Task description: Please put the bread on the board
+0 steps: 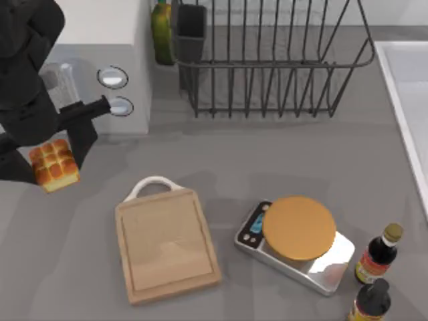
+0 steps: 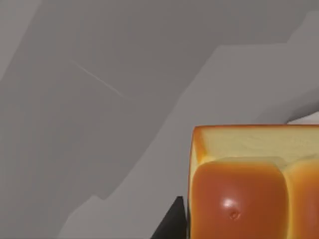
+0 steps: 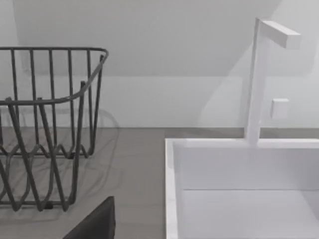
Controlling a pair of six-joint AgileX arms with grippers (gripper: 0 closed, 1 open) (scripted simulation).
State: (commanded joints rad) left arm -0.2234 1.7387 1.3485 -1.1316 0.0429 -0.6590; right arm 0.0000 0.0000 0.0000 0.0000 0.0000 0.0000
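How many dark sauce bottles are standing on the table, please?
2: both near the table's lower right corner, one sauce bottle right of the scale, the other bottle just below it, partly cut off.

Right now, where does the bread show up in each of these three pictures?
Top view: the bread sits at the far left, at the left gripper, left of the board.
Left wrist view: the bread is in the lower right corner, close up.
Right wrist view: not in it; it shows the wire rack and a white sink.
Shared landmark: the grey table, also in both wrist views.
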